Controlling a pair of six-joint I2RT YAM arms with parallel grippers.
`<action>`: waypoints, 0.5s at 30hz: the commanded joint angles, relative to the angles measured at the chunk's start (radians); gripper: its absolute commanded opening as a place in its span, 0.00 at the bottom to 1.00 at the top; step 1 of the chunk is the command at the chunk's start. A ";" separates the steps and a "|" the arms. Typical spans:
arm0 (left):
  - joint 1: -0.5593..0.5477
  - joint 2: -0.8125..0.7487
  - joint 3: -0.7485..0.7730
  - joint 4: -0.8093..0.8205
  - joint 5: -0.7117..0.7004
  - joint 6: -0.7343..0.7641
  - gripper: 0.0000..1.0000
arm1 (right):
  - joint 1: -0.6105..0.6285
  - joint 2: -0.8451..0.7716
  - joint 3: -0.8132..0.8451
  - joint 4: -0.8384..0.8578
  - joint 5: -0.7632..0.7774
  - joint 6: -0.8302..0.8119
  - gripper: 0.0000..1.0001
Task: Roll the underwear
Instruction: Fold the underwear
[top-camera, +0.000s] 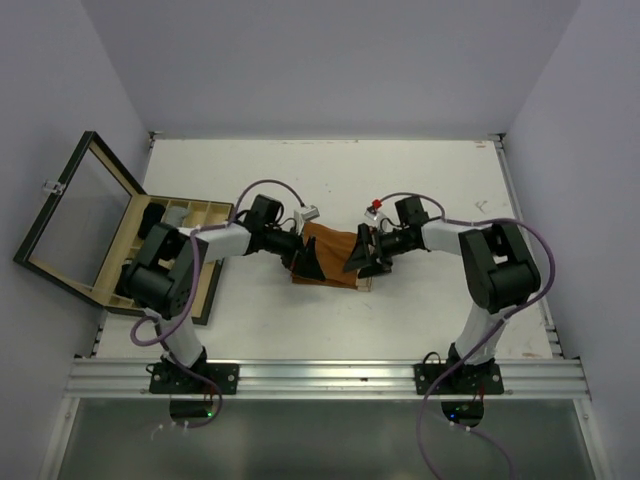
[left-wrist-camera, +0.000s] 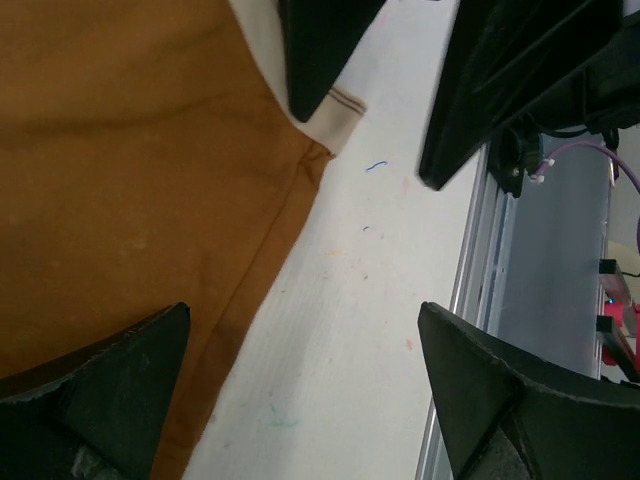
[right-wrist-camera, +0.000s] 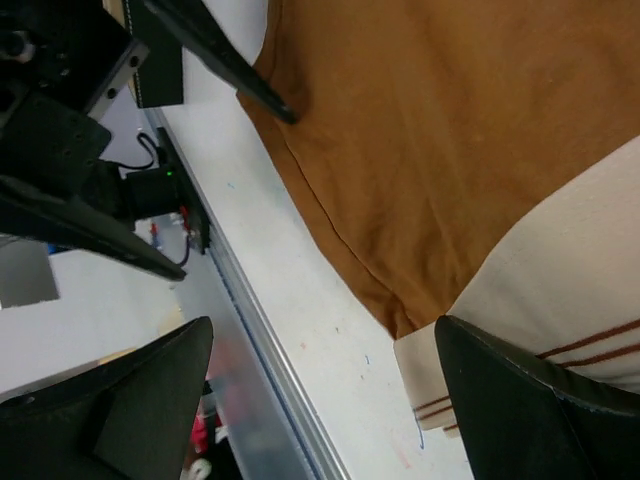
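Orange-brown knit cloth, matte and soft with a few shallow creases, makes up the underwear (top-camera: 326, 256), which lies spread flat on the white tabletop (top-camera: 420, 170) at its middle, between the two arms. A stitched hem runs along its near edge, and at its right end sits a cream waistband (right-wrist-camera: 560, 310) crossed by thin brown stripes; whether the band carries any lettering cannot be made out. The left fingers (top-camera: 307, 262) stand wide apart over the garment's left end, one black wedge-shaped tip above the cloth and the other above bare tabletop, gripping nothing. The right fingers (top-camera: 362, 258) are likewise spread wide over the waistband end, holding nothing. From above, both pairs cover the garment's two ends, so its full outline is hidden. The tabletop is smooth and bears small blue and pink scuffs (left-wrist-camera: 375, 166). A ribbed aluminium rail (top-camera: 330, 375) runs along its near edge and carries the arm bases. At the far left stands a compartmented wooden box (top-camera: 207, 300), dark outside and pale inside, with its glass lid (top-camera: 85, 215) swung open; the left arm blocks much of it, and the dark and grey lumps (top-camera: 175, 213) in its compartments are too small to identify.
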 joint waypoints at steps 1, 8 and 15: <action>0.028 0.088 -0.011 0.070 0.000 -0.048 1.00 | -0.022 0.076 0.028 0.029 0.032 0.003 0.99; 0.068 0.153 0.023 -0.074 -0.056 0.046 1.00 | -0.078 0.085 0.048 -0.130 0.046 -0.128 0.99; 0.045 -0.164 0.042 -0.175 -0.204 0.226 1.00 | -0.076 -0.137 0.175 -0.376 -0.052 -0.319 0.98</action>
